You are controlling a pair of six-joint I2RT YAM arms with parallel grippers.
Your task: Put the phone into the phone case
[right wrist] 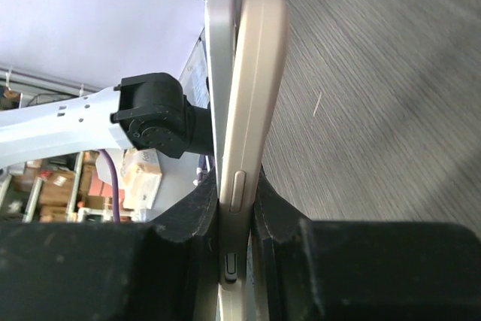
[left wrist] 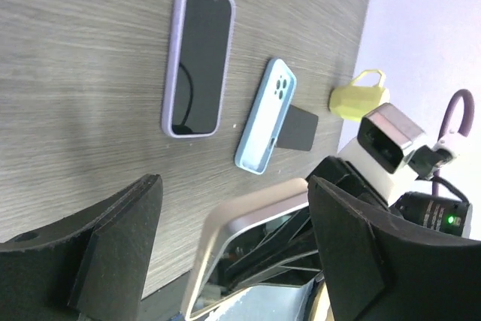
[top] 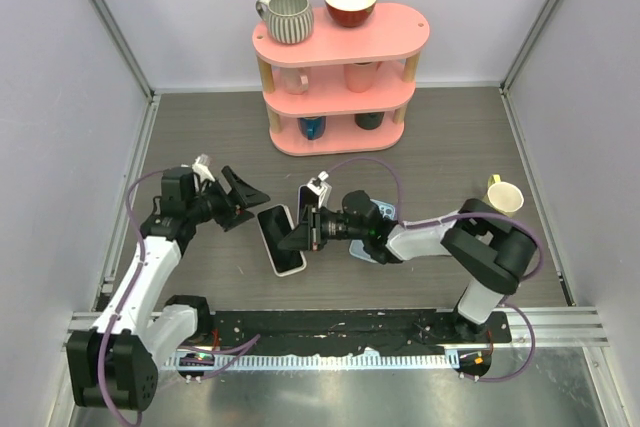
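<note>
Phone and case are pressed face to face, clamped edge-on between the right gripper fingers. The jaws are closed down to the thickness of the pair. Near the pads the two edges sit flush. At the end away from the jaws a thin gap opens between them, so the phone isn't fully seated. From the top view the screen faces up and the right jaws bite its long side. I can't tell whether it rests on the table.

Left gripper is wide open and holds nothing. The phone's end sits in the gap between its pads, touching neither as far as I can see.

Past the left jaws' opening, well clear and flat on the table, are a second phone in a lilac cover, then a blue case, and a yellow cup farther out.
</note>
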